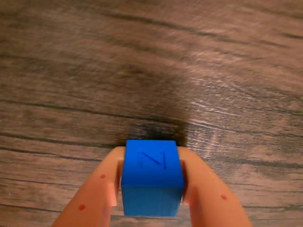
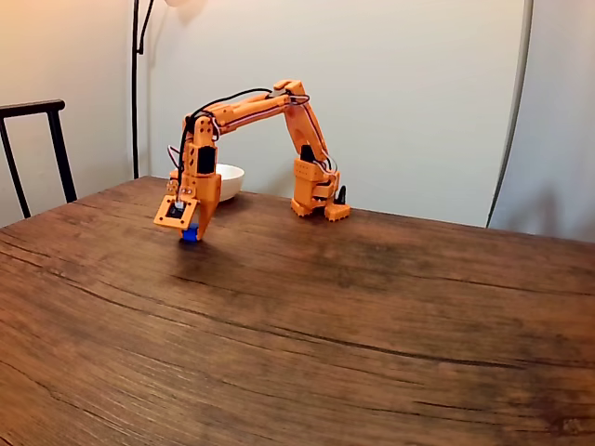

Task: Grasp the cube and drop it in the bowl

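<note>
The bright-blue cube (image 1: 152, 177) sits clamped between my two orange fingers (image 1: 97, 189), a letter Z embossed on its upper face. My gripper (image 1: 151, 158) is shut on it. In the fixed view the gripper (image 2: 191, 235) points down at the left of the wooden table, with the cube (image 2: 190, 234) at its tip, just above the table surface. The white bowl (image 2: 226, 180) stands behind the arm, partly hidden by it, near the table's far edge.
The arm's orange base (image 2: 316, 200) is bolted at the back of the table (image 2: 372, 316). A black chair back (image 2: 33, 149) stands off the table's left side. A dark lamp pole (image 2: 136, 84) rises by the wall.
</note>
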